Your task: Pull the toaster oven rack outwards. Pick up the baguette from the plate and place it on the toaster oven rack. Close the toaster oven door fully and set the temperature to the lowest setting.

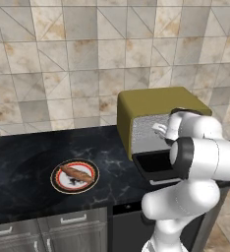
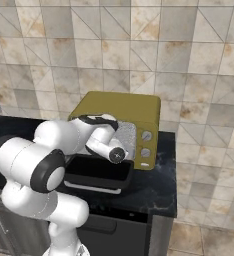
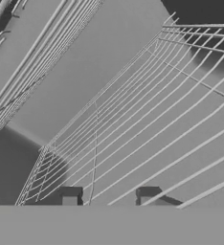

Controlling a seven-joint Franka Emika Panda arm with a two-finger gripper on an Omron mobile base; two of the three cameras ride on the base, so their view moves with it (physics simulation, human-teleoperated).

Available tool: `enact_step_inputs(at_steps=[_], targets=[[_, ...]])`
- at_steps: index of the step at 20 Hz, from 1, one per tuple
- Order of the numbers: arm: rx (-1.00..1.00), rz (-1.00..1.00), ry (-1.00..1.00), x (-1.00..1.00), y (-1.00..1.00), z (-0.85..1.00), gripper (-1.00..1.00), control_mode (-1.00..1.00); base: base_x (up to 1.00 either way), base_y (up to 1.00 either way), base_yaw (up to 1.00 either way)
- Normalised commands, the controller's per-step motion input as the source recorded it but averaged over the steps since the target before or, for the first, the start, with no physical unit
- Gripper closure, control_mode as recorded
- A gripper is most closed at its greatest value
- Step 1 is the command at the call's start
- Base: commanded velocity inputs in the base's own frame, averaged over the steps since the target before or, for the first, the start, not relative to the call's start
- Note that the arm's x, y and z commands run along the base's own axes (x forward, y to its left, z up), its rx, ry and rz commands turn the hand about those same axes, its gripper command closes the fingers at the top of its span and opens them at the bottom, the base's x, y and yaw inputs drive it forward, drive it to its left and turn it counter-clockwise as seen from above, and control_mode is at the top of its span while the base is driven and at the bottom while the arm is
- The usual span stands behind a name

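The arm hides much of the toaster oven (image 1: 156,106) cavity from both base cameras. Hand camera: the pincer (image 3: 109,197) tips straddle the toaster oven rack (image 3: 147,139) wires; grip uncertain. Left base camera: baguette (image 1: 77,173) on plate (image 1: 58,183), on the worktop (image 1: 23,157).

Matt olive toaster oven (image 1: 156,101), thin metal-wire rack (image 3: 147,139) (silvery), glossy black marble counter (image 1: 28,152).
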Motion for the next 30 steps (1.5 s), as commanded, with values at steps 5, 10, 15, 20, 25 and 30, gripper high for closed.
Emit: enact_step_inputs(at_steps=[5,10,15,20,25,30], targets=[[0.03,0.0,0.17,-0.49,-0.24,-0.62,1.0,-1.0,0.0,0.0,0.0],[0.02,0.0,0.11,-0.81,-0.16,-0.78,1.0,-1.0,0.0,0.0,0.0],[0.02,0.0,0.1,-0.95,-0.17,-0.89,1.0,-1.0,0.0,0.0,0.0],[0.02,0.0,0.12,-1.0,-0.19,-0.98,1.0,-1.0,0.0,0.0,0.0],[0.02,0.0,0.16,-1.0,-0.18,-0.99,1.0,-1.0,0.0,0.0,0.0],[0.03,0.0,0.18,-1.0,-0.2,-1.0,1.0,-1.0,0.0,0.0,0.0]])
